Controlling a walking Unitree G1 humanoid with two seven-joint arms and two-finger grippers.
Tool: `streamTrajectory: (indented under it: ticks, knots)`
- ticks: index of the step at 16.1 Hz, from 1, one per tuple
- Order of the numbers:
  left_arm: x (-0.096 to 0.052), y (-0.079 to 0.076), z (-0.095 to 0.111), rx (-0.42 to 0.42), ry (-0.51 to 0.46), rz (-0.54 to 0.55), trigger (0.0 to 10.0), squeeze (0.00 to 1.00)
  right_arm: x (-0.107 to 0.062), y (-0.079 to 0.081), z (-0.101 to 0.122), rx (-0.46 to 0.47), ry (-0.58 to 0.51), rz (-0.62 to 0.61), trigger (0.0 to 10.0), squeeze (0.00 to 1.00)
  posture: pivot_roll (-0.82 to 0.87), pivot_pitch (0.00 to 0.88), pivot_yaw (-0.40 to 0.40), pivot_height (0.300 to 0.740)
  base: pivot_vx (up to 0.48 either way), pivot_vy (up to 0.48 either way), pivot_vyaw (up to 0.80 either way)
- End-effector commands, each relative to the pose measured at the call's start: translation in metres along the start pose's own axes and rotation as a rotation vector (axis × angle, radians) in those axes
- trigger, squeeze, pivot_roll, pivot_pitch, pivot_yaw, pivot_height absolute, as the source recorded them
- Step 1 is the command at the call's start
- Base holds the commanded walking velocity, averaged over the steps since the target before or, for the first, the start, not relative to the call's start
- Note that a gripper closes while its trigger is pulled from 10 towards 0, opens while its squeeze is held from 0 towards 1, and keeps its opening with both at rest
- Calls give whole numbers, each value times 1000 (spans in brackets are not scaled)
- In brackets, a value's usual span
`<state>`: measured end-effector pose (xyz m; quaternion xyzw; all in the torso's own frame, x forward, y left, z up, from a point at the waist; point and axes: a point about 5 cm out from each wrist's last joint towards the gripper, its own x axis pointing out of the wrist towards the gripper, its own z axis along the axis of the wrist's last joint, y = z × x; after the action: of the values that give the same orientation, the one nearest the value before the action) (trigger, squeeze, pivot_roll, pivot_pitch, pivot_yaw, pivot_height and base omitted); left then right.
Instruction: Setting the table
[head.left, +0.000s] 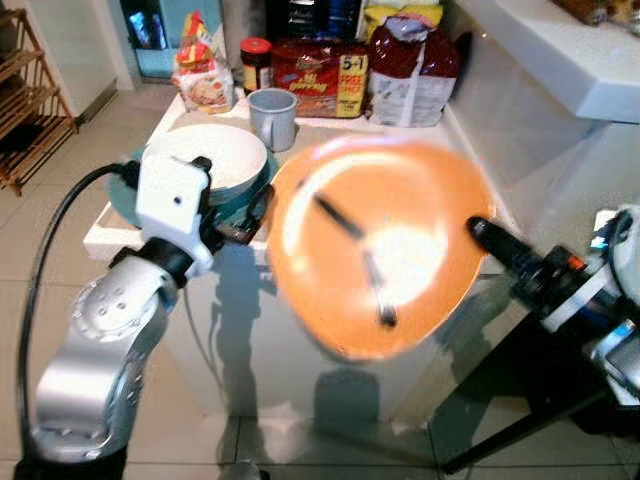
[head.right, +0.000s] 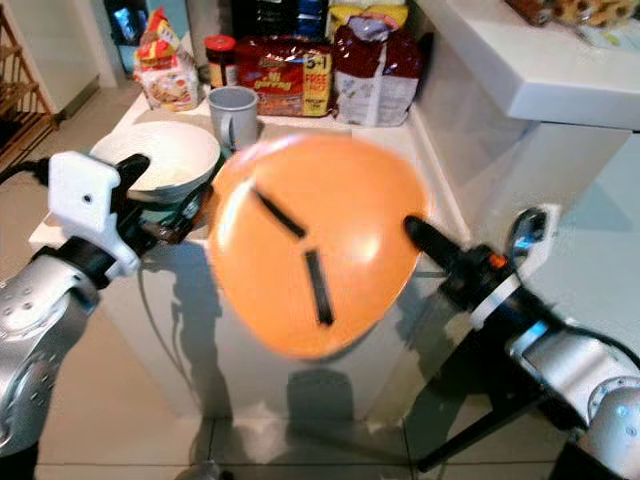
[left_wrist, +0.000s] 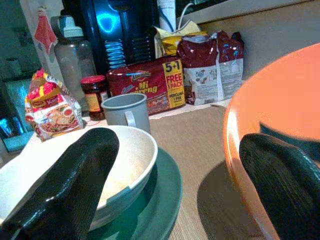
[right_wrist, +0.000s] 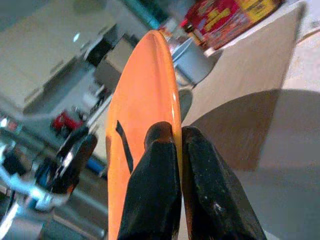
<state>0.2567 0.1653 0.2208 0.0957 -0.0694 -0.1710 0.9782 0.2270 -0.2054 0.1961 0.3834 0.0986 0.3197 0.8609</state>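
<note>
The right tool (right_wrist: 177, 150) is clamped on the rim of the orange plate (head.right: 315, 240), which hangs tilted in the air over the desk's (head.left: 190, 120) front edge; this looks like the carrying step. The left tool (left_wrist: 170, 185) stands apart at its nine o'clock. Next it needs levelling and lowering. A white bowl (head.left: 215, 160), seemingly empty, sits in a green dish (left_wrist: 160, 210), a grey mug (head.left: 272, 118) at two.

The left arm (head.left: 95, 350) was clad in rounded silver casing dotted with small screw holes, and a thick black cable (head.left: 45, 260) was looped beside it. A white boxy housing (head.left: 175, 205) was mounted at its wrist. The right arm (head.right: 585, 375) was finished in silver with a white band, a black wrist section and small orange markings (head.right: 492, 262). Long black textured fingers (left_wrist: 75, 185) were fitted.
</note>
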Motion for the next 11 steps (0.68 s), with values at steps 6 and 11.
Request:
streamTrajectory:
  ticks: [6,11]
  knots:
    - [-35,23,-3,44,15,-65,10000,0,-11,9,-1,-148,99,39,10000,0,26,0,-43,740,0,-480,0]
    - [-47,37,1,48,17,-79,10000,0,-12,7,1,-175,104,39,10000,0,29,0,-44,740,0,-480,0]
